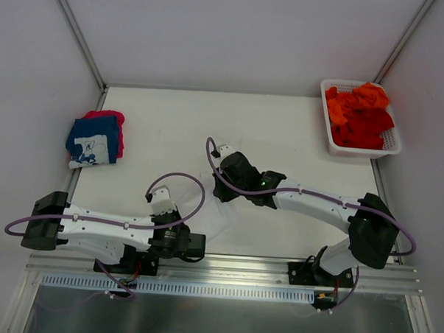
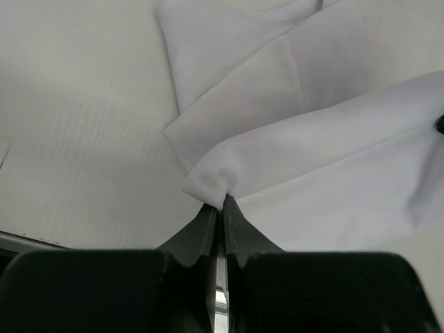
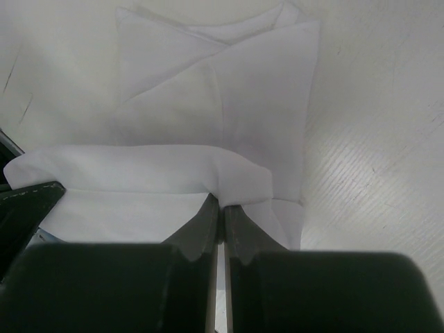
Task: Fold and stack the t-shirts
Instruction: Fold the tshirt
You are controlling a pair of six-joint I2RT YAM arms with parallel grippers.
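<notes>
Only a thin edge of the white t-shirt (image 2: 312, 159) is clenched in both jaws, so the fold could be spoiled by slippage or uneven pulling

Stacked t-shirts (image 1: 96, 139) lie left, the basket (image 1: 363, 151) far right, a t-shirt (image 2: 312, 159) between.

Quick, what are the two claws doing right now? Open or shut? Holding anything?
Left claw: shut, pinching a fold of the white t-shirt.
Right claw: shut, pinching an edge of the same white t-shirt.
</notes>
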